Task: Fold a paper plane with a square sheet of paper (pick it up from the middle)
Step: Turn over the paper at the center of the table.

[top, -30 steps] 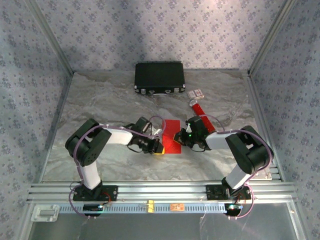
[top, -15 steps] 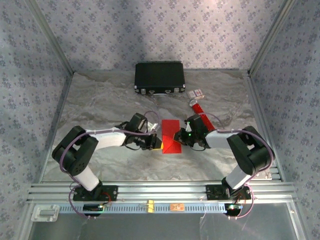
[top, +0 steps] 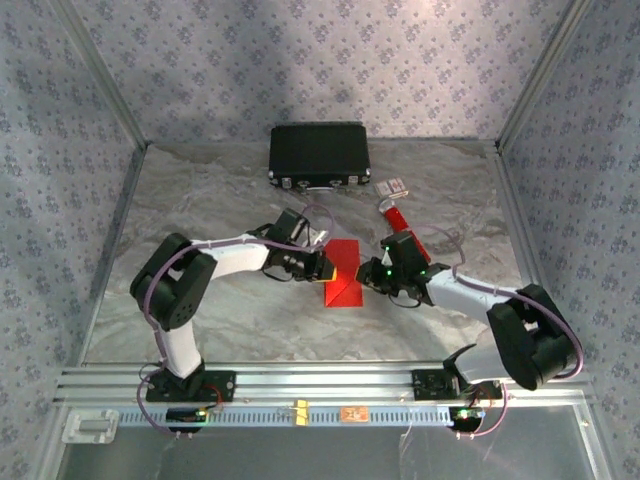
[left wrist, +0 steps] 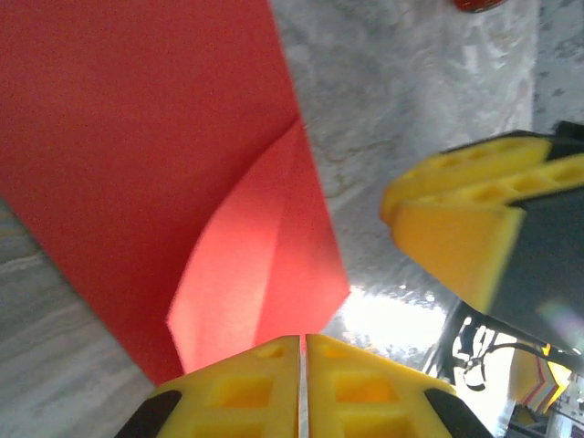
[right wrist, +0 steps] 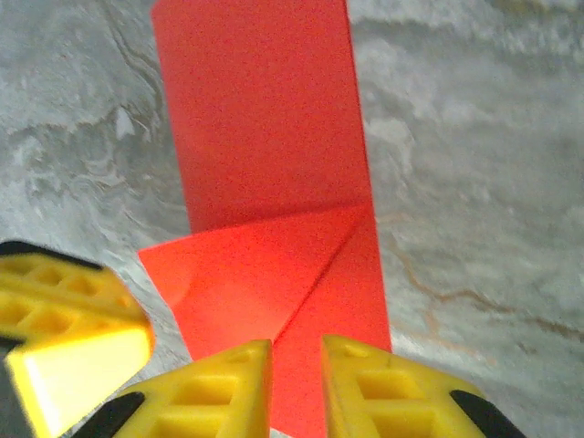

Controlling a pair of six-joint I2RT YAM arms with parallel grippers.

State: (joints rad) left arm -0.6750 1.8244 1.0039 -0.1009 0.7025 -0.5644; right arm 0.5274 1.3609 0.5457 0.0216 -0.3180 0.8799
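The square sheet of paper lies on the table as a narrow folded red rectangle with one near corner turned in as a triangular flap. My left gripper is at its left edge, jaws shut, tips at the flap's corner. From the right, my right gripper hovers over the folded end, jaws a little apart, red paper showing in the gap. Each wrist view also catches the other gripper's yellow fingers. A paper plane is out of view.
A black case stands at the back of the marble table. A red stick-like tube and a small box lie behind my right gripper. Patterned walls with metal posts enclose the table on three sides.
My right gripper's jaws have parted from shut to slightly open, and that arm's elbow has swung out right. The left arm has shifted, its gripper still shut at the paper's left edge.
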